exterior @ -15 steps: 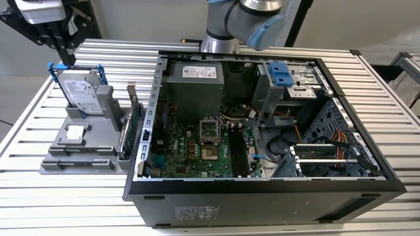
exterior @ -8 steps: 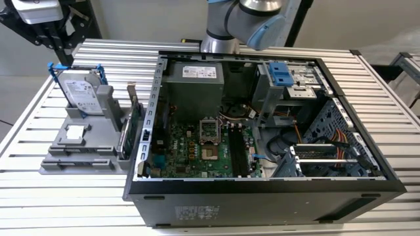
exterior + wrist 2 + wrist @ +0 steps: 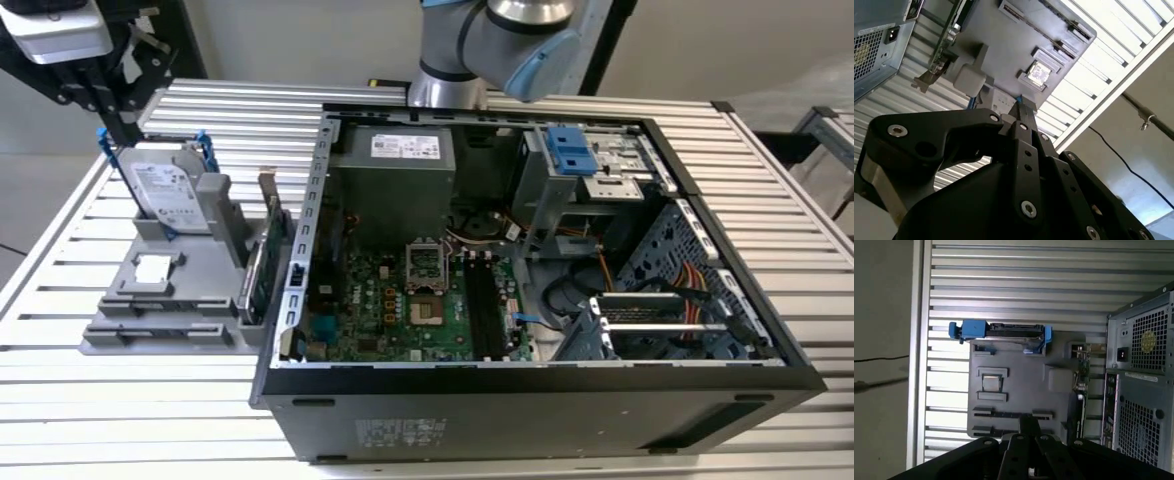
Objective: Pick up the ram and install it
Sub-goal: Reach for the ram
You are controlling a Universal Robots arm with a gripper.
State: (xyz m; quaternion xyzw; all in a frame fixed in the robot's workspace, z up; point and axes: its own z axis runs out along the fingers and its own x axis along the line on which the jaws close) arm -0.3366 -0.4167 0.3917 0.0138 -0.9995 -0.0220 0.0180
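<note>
Plainly empty-handed. Starting at the black linked-finger gripper: fingers pressed together tip to tip in both wrist views, pinching nothing. Carried above the parts holder, just over the upright hard drive. Hangs over the slatted aluminium table, facing down toward the flat grey plastic parts holder.

On that holder, at the end opposite the hard drive, no ram: just a long, thin dark empty slot between two small grey end clips, touched by nothing and well apart from the fingertips. Further along, a small square silvery processor chip in its recess, then the grey hard drive in a blue frame, upright at the far end. Along the holder's side toward the computer, the green expansion card with a metal bracket, standing on edge just beside the open black tower case.

Inside the case, in the exterior view, the green motherboard, with long black memory slots beside the processor socket. Seemingly unfilled, though hard to say for certain.

Judged from all this: barely begun. No pick-up made, no insertion made; both halves of the job left to do.
</note>
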